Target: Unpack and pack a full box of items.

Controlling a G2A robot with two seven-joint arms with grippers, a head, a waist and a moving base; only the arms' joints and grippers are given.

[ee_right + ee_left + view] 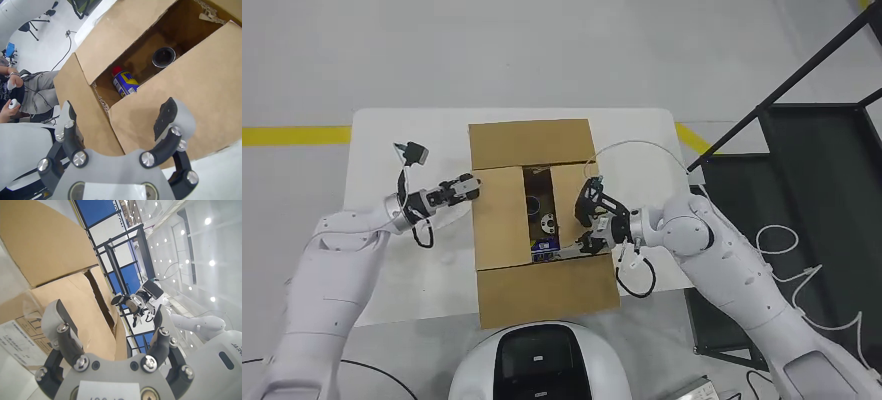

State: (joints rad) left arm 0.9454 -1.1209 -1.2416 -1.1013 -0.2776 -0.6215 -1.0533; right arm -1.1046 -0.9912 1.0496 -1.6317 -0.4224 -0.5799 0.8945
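Note:
A cardboard box (532, 215) stands mid-table with its side flaps partly folded in, leaving a narrow gap. Through the gap I see a blue spray can with a red cap (125, 83) (545, 243) and a black round container (163, 56) (532, 207). My left gripper (470, 186) (107, 321) is open at the outer edge of the box's left flap (75, 306). On the other side, my right gripper (589, 218) (119, 109) hangs open just above the right flap (189, 91), holding nothing. The rest of the box's inside is hidden by the flaps.
The white table (412, 270) has bare room on both sides of the box. A black metal rack (802, 170) stands close to the table's right edge. The far flap (530, 143) and the near flap (542, 292) lie spread flat outward.

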